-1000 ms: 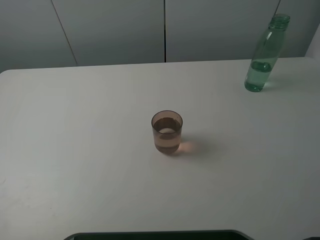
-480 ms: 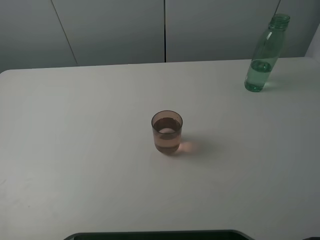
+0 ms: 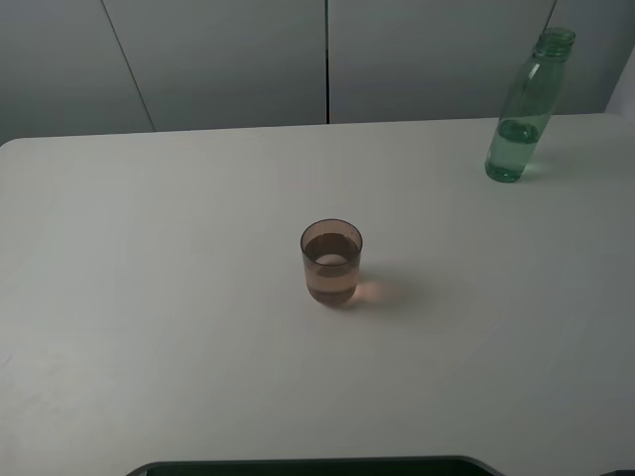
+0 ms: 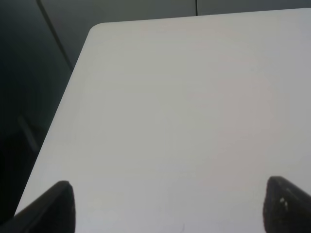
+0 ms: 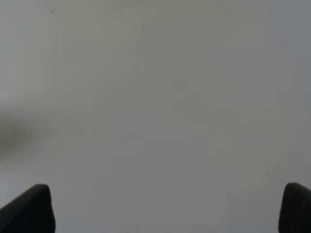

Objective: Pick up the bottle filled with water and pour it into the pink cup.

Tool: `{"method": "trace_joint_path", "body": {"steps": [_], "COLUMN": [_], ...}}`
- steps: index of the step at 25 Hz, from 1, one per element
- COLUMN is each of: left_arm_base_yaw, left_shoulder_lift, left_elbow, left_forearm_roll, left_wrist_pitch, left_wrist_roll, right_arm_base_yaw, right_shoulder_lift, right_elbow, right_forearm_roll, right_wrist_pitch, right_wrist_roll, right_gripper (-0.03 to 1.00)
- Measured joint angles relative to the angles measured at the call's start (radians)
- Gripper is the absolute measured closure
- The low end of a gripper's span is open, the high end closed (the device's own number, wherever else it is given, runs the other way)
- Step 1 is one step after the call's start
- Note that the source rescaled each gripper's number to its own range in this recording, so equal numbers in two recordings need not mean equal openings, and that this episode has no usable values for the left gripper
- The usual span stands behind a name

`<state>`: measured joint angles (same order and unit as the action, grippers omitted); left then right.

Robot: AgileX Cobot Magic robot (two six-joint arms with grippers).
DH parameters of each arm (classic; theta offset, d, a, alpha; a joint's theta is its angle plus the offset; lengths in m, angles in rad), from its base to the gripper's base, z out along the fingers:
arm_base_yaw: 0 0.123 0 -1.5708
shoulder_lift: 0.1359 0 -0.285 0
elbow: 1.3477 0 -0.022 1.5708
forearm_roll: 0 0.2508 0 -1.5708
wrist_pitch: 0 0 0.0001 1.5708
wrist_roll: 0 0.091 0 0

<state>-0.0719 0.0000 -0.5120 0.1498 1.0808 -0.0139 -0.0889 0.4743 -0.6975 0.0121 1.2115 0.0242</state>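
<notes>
My left gripper (image 4: 167,206) hangs wide open and empty over a bare corner of the white table (image 3: 149,248); the pink cup (image 3: 331,262), partly filled, stands mid-table, out of both wrist views. My right gripper (image 5: 167,206) is likewise spread wide with nothing held; the bottle (image 3: 523,109) stands upright at the far right edge, well apart from the cup.

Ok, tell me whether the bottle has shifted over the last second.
No. The bottle stands at the same spot by the table's far right edge, equally far from the pink cup as before.
</notes>
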Motion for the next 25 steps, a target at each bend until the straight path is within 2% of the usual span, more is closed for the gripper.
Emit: {"method": "trace_joint_path", "body": {"steps": [7,25], "left_arm_base_yaw": [0.000,0.000], "left_shoulder_lift": [0.000,0.000], "left_elbow": [0.000,0.000], "left_forearm_roll": [0.000,0.000], "left_wrist_pitch": [0.000,0.000], "left_wrist_roll": [0.000,0.000], "right_arm_base_yaw": [0.000,0.000], "right_shoulder_lift": [-0.220,-0.470], "right_elbow": [0.147,0.186], "right_forearm_roll": [0.000,0.000], "right_wrist_pitch": [-0.101,-0.112], "right_wrist_roll": [0.000,-0.002], "right_gripper": [-0.03,-0.03]}}
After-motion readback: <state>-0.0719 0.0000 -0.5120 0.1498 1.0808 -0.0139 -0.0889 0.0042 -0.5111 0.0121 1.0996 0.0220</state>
